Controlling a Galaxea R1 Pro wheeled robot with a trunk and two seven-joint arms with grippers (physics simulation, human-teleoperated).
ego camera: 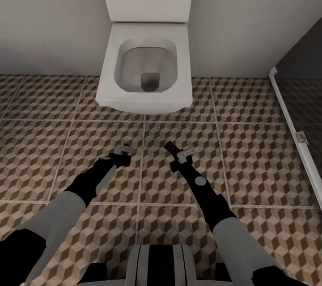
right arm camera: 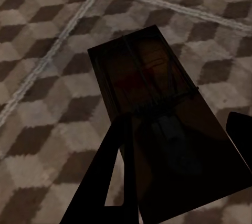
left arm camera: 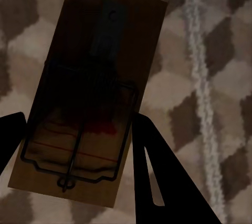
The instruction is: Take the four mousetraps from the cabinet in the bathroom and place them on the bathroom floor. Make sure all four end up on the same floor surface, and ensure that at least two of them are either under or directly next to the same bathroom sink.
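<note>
My left gripper [ego camera: 124, 153] is shut on a mousetrap [left arm camera: 89, 98], a tan-brown board with a dark wire bar, gripped between two dark fingers [left arm camera: 157, 171] by its near end. My right gripper [ego camera: 177, 155] is shut on a second mousetrap [ego camera: 171, 147], which juts forward from it; in the right wrist view this mousetrap [right arm camera: 152, 103] looks dark brown. Both grippers hang low over the bathroom floor [ego camera: 250, 143], with its brown, beige and white cube-pattern tiles, just in front of a toilet. The cabinet and the other mousetraps are out of view.
A white toilet [ego camera: 145, 67] with an open bowl stands against the pale wall straight ahead. A white-framed glass shower screen [ego camera: 293, 125] runs along the right, with the dark shower floor [ego camera: 308, 98] behind it. Tiled floor spreads to both sides.
</note>
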